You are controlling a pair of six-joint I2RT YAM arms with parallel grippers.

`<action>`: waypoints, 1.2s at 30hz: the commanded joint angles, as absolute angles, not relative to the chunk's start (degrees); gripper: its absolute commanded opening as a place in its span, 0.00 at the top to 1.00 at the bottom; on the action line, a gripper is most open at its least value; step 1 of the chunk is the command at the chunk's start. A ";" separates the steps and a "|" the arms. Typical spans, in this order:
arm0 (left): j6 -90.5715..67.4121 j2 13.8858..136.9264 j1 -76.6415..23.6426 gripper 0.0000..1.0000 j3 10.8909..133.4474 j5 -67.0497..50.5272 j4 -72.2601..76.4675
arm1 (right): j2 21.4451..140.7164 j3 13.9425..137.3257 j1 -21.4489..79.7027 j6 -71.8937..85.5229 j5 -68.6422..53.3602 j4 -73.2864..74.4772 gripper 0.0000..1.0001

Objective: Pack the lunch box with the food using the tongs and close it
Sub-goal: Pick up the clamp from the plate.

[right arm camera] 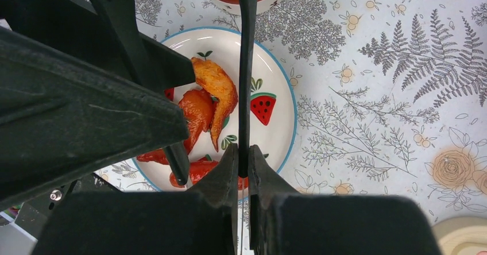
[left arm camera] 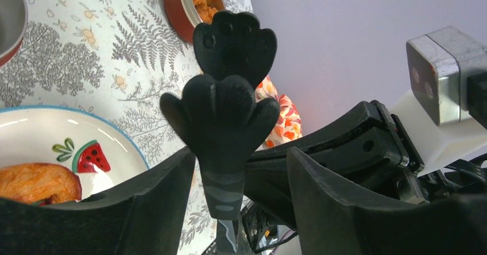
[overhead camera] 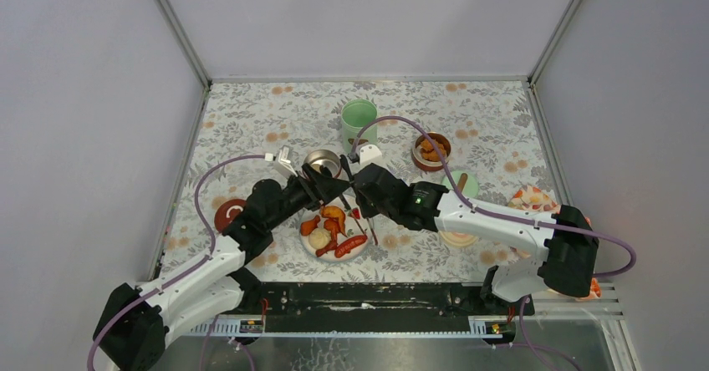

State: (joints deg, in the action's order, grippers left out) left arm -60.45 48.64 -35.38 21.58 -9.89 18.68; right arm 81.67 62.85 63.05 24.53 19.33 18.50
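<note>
On the fern-print tablecloth (overhead camera: 251,112), the right gripper (right arm camera: 243,154) is pinched tight on slim tongs (right arm camera: 247,65). The left gripper (left arm camera: 241,158) has its jaws apart around paw-tipped tongs (left arm camera: 221,117), not clamped. The food (right arm camera: 215,88) lies on the plate (right arm camera: 271,71) below, with the mint-green jar (overhead camera: 359,120) beyond. The step looks like securing the tongs; next, the left jaws need to squeeze squarely.

No legible text, label, brand, number or sign found in any view. White mark noted on dark-red lid (overhead camera: 230,215), left of plate (right arm camera: 270,65): too small to read. Watermelon motif on plate: picture only, no lettering.
</note>
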 commanded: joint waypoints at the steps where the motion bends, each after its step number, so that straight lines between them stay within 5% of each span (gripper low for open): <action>1: -61.72 49.86 -36.41 0.40 20.80 -7.81 26.81 | 80.59 65.40 62.75 25.64 19.11 14.62 1.00; 13: -70.69 46.77 -37.70 1.00 15.89 -0.95 26.56 | 78.72 63.09 62.20 27.91 22.37 11.55 1.00; 28: -83.62 46.83 -37.85 1.00 14.32 2.66 26.32 | 72.05 57.39 62.14 17.10 13.32 5.33 0.34; 36: -88.67 47.96 -37.88 1.00 14.52 2.81 26.41 | 70.64 54.13 62.14 12.58 9.31 5.54 0.17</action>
State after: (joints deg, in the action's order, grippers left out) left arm -84.55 47.70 -37.52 14.85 1.37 23.33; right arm 72.20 55.11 62.48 16.40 12.84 7.88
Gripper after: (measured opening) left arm 0.339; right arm 0.810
